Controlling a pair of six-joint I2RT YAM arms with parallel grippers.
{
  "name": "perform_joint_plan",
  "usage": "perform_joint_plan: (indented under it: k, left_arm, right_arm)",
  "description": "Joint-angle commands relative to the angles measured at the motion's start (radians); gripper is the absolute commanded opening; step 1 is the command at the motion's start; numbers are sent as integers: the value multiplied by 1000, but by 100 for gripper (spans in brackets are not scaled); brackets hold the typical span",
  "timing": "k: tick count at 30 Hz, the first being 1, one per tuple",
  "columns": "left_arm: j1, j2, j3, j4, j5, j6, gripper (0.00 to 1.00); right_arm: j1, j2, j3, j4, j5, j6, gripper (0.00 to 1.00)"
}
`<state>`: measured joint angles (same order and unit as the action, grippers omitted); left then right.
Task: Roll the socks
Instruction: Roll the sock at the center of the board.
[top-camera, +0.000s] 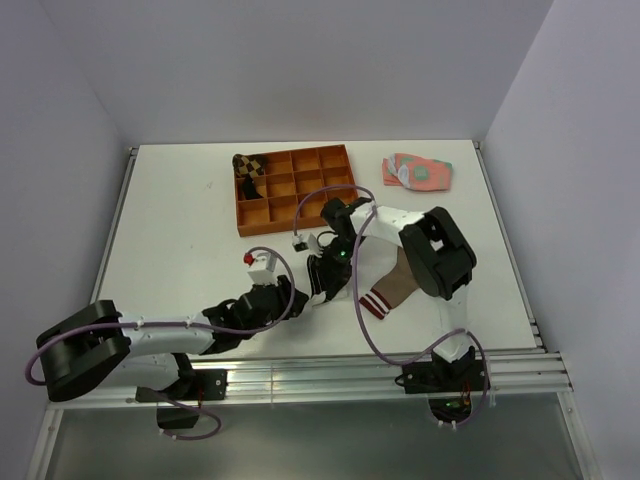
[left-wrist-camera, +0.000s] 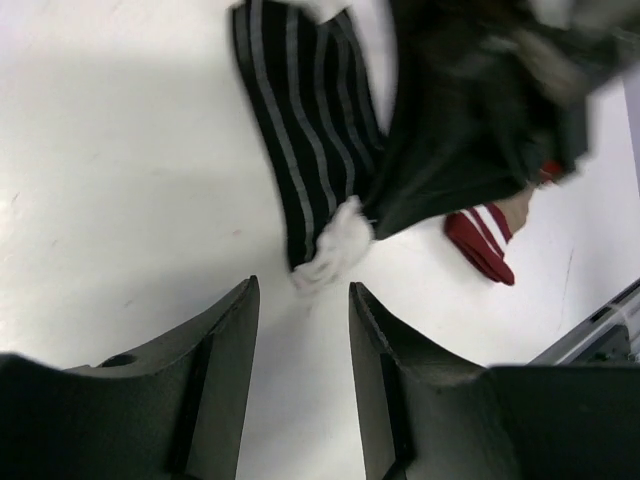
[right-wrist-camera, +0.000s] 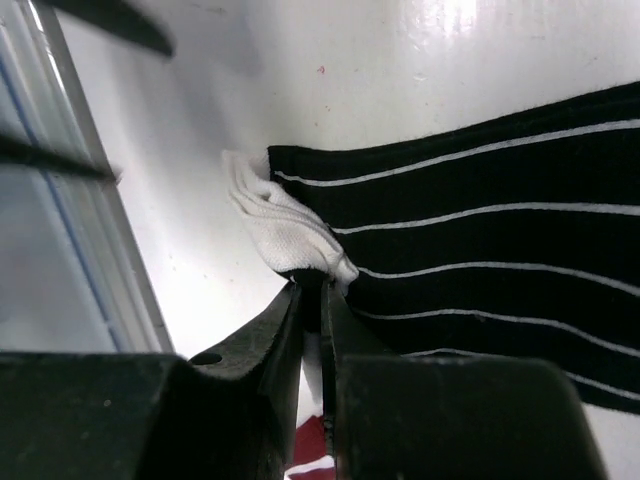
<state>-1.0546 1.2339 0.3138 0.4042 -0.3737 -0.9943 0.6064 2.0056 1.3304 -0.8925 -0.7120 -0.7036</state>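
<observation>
Two socks lay at the near middle of the white table: a black sock with white stripes and, just right of it, a tan sock with a maroon-striped cuff. The right gripper pinched the black sock by its white toe. The left gripper hung beside that toe, fingers spread, empty. The walls were pale. One orange tray held one checkered sock; pink socks lay far right. The right arm hid part of the tan sock.

A robotics lab cell: plain white walls enclose a table edged with aluminium rail.
</observation>
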Motion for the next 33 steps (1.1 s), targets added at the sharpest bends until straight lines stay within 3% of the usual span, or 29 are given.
perform_joint_plan:
  k: [1, 6, 12, 19, 33]
  left_arm:
    - [-51, 7, 62, 157, -120, 274, 46]
    - [-79, 73, 91, 237, -42, 488, 49]
    - [-79, 176, 137, 278, 62, 588, 53]
    - [-76, 248, 156, 332, 117, 648, 58]
    - [-39, 374, 199, 370, 246, 651, 55]
  right_arm:
    - [-19, 65, 58, -104, -27, 32, 11]
    - [-46, 130, 115, -164, -56, 49, 11]
    - [-72, 170, 139, -223, -95, 13, 11]
    - [-83, 197, 141, -246, -107, 1, 11]
    - [-111, 242, 170, -273, -115, 23, 12]
